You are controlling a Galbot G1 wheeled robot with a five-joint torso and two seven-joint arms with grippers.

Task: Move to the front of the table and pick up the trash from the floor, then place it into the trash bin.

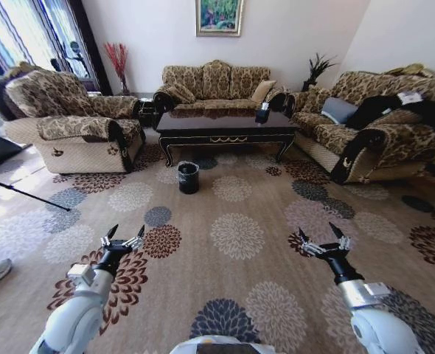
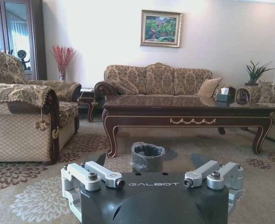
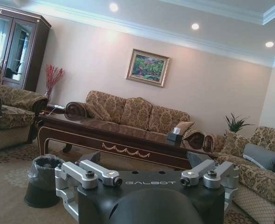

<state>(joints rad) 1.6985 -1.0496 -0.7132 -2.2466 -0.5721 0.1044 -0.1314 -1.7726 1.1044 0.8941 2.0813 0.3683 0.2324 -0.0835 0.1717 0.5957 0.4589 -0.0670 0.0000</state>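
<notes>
A living room seen from the robot's head: both arms are held low and forward over the floor (image 1: 232, 243), a beige carpet patterned with round floral medallions. The left pincer (image 1: 124, 237) hovers above a dark red medallion, its fingers spread and holding nothing. The right pincer (image 1: 321, 237) hangs level with it on the other side, likewise spread and empty.

Well ahead of both stands the worktop (image 1: 225, 124), a glossy dark coffee table with curved legs and a gold scroll on its front edge. A dark tissue box (image 1: 262, 113) sits near its far right corner. The trash bin (image 1: 188, 178), small, round and black with a thin plastic bag folded over its rim, stands on the carpet just in front of the worktop's front edge, toward its left corner.

Patterned sofas ring the worktop: an armchair (image 1: 70, 122) to the left, a three-seat sofa (image 1: 216, 82) behind, a long sofa (image 1: 372, 125) to the right. A framed painting (image 1: 220, 16) hangs above the middle sofa.

No trash can be made out on the carpet from these angles.
</notes>
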